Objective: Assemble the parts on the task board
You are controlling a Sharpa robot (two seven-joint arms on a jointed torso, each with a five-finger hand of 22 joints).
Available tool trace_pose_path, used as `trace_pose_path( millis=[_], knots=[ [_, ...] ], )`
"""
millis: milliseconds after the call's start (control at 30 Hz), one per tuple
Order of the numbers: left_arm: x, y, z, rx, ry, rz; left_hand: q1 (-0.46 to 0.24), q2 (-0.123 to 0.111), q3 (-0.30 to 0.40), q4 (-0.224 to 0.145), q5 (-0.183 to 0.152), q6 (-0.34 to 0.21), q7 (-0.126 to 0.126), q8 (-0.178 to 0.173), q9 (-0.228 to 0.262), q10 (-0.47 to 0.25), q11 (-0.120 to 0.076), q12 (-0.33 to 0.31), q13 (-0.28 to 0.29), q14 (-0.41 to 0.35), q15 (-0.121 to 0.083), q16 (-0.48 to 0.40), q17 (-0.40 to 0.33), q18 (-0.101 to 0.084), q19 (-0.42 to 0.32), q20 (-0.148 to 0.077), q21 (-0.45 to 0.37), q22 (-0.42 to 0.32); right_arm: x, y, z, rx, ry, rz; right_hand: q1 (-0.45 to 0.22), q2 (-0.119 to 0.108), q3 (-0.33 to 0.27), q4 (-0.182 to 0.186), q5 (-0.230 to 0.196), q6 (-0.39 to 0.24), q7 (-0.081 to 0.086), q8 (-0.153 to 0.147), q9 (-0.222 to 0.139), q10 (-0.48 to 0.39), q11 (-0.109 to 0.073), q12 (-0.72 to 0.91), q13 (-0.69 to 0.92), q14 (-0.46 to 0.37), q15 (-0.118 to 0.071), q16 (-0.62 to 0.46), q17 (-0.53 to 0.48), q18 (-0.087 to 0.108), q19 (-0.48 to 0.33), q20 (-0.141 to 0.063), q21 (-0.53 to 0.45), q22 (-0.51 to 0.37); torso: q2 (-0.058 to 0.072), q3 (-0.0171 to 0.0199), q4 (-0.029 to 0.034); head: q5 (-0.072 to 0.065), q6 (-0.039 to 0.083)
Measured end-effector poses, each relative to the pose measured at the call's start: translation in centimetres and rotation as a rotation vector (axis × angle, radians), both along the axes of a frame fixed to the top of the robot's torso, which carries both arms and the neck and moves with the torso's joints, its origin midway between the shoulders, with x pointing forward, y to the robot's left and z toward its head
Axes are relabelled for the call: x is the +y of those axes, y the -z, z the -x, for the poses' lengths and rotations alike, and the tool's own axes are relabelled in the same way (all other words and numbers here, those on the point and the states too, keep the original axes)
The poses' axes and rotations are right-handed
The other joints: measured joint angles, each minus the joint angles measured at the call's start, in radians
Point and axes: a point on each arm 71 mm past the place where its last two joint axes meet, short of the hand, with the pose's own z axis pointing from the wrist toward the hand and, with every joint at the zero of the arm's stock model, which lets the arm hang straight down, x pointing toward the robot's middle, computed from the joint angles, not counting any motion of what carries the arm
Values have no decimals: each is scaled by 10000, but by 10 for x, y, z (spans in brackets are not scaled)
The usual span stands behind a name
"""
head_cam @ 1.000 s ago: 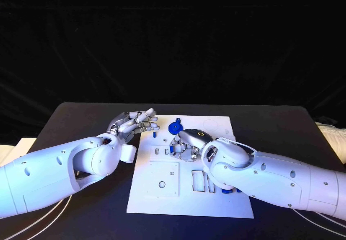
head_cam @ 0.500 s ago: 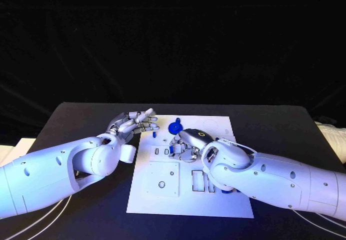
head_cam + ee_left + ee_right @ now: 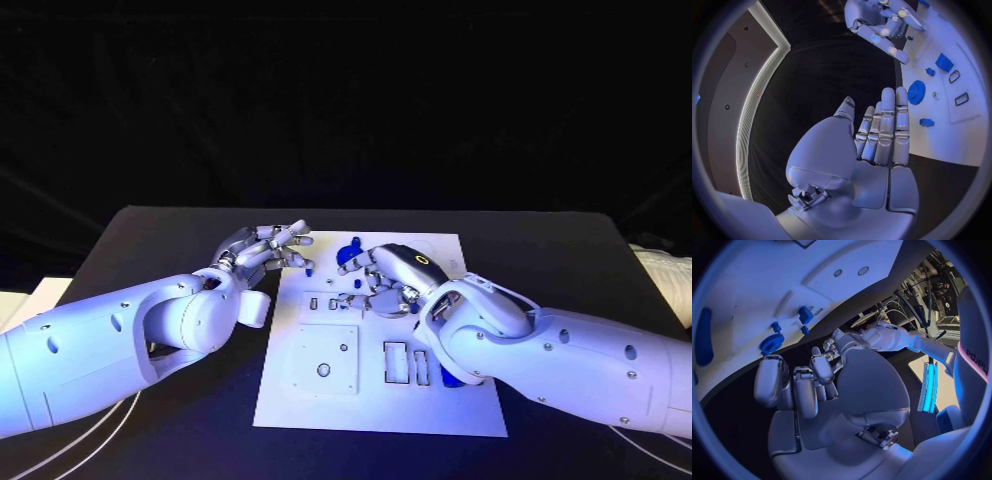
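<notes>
Right robot hand (image 3: pixel 387 276) hovers over the far half of the task board (image 3: pixel 378 402), fingers curled in, grasping nothing; the blue gear (image 3: pixel 348 258) lies just beyond it. Left robot hand (image 3: pixel 267 246), released with fingers straight, waits at the board's far-left edge. Step looks like drawing back from a part; next move calls for lifting clear of it.

A black table (image 3: pixel 173 420) holds a flat white task board (image 3: pixel 361 405) in its middle, and thin white cables (image 3: pixel 101 428) lie near its left edge.
</notes>
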Motion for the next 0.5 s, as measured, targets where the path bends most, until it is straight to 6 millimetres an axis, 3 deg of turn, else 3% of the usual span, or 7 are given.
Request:
trace_pose_path(
  millis=[67,167,200,233,267,367,500],
  knots=[
    [1,1,1,79,83,-264,-2,-2,-16,16,0,187,-185,168,48,485,-151,419,226,344,-161,885,644,-1,414,-158,545,330,-11,-14,0,30,-166,-256,73,73,0,0,38,0,0,0,12,0,0,0,-12,0,0,0,0,0,0,0,0,3,-25,10,-6,19,-7],
    [1,1,2,180,288,-783,53,-44,21,-105,0,833,-647,716,273,1613,-613,1603,896,1702,-624,3533,3620,-2,1032,-540,1376,842,-29,-30,-4,233,-161,-579,213,212,-28,-29,38,0,0,4,53,0,0,0,-32,0,0,0,-1,1,0,0,0,-37,-79,19,-17,26,-35],
    [0,0,3,239,396,-1062,59,-50,89,-167,0,1048,-829,986,404,1854,-786,2331,1398,2425,-812,4970,5431,-3,1530,-748,2281,1745,-37,-35,-5,390,-103,-735,232,232,-28,-29,38,0,0,42,64,0,0,0,-47,0,0,0,-1,0,0,0,0,-67,-96,20,-21,26,-43],
    [0,0,3,297,488,-1289,58,-51,161,-176,0,1145,-926,1194,522,1867,-871,2965,1872,2830,-923,5869,6613,-32,1906,-869,3188,2749,-43,-39,-6,522,-31,-857,232,232,-28,-29,38,0,0,42,65,0,0,0,-48,0,0,0,-1,0,0,0,0,-78,-121,20,-32,20,-58],
    [-1,0,3,376,586,-1534,55,-53,204,-138,0,1194,-1042,1429,669,1739,-999,3700,2444,3067,-998,6587,7530,-239,2209,-938,4086,3770,-49,-42,-7,660,59,-986,251,252,-28,-29,38,0,0,42,65,0,0,0,-48,0,0,0,-1,0,0,0,0,-86,-138,20,-38,19,-65],
    [-3,-4,1,693,995,-2534,-525,-238,37,313,22,978,-1236,2143,1180,1230,-1169,5791,4239,3166,-1071,7623,8106,-472,2562,-961,5782,5738,-70,-51,-13,1101,472,-1438,298,298,-28,-29,54,1,0,41,76,0,0,0,-48,0,0,-41,-1,-1,0,0,0,-115,-191,20,-76,32,-81],
    [-8,-12,-2,1008,1825,-4228,-1222,-317,-429,980,22,641,-1151,2689,1587,959,-1118,6917,5428,3204,-1035,7819,8149,-470,2599,-1000,6367,6427,-92,-59,-19,1661,1011,-2082,339,339,-28,-29,93,1,0,41,83,0,0,0,-48,0,0,-41,-2,0,0,0,0,-144,-257,20,-126,61,-109]
  ],
)
